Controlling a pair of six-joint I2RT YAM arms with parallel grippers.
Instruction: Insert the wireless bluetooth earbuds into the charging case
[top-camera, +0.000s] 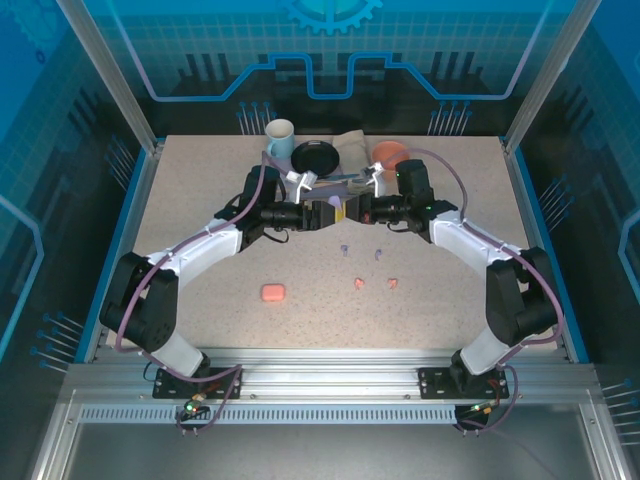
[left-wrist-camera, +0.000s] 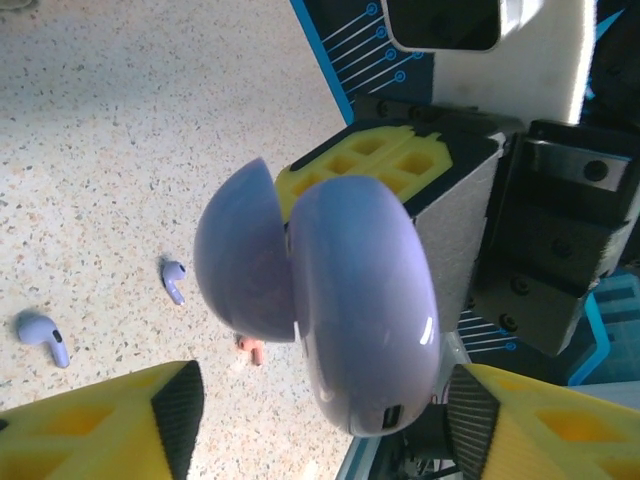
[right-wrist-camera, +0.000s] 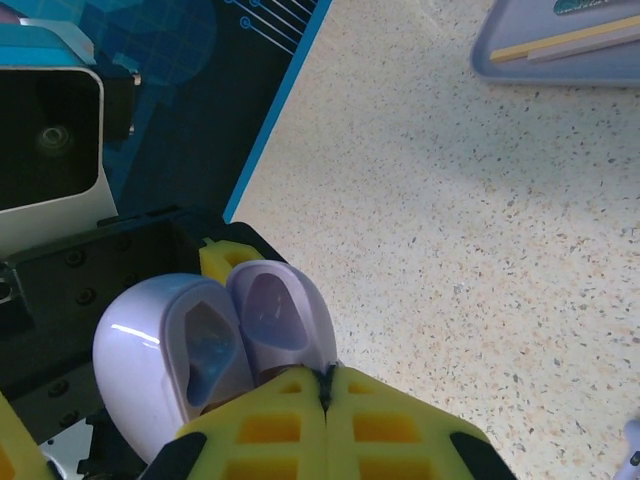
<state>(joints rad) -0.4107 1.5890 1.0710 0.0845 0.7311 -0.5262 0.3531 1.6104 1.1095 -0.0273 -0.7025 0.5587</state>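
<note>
The main risk is a dropped case (left-wrist-camera: 360, 300). It hangs open in the air, and the right hand (right-wrist-camera: 325, 385) appears to carry it alone. That hand's fingers are clenched tip to tip on what looks like a thin edge where the two halves meet. So slight a pinch could let the smooth shell twist or slip. A fall could scatter the earbuds (left-wrist-camera: 42, 335) beneath it or snap the lid shut.

The left hand (left-wrist-camera: 320, 400) is released, its fingers spread to either side of the case's lower end, one well clear and the other just beside it. A careless pull-away could knock the case loose. The sockets seem to face sideways, so a bud set in might tip out.

All four earbuds lie loose on the worktop (top-camera: 200, 200), below both hands and nearer the arm bases. The lilac pair (top-camera: 345, 247) is closest and the pink pair (top-camera: 359, 283) lies further toward the bases. Neither hand touches any.
</note>
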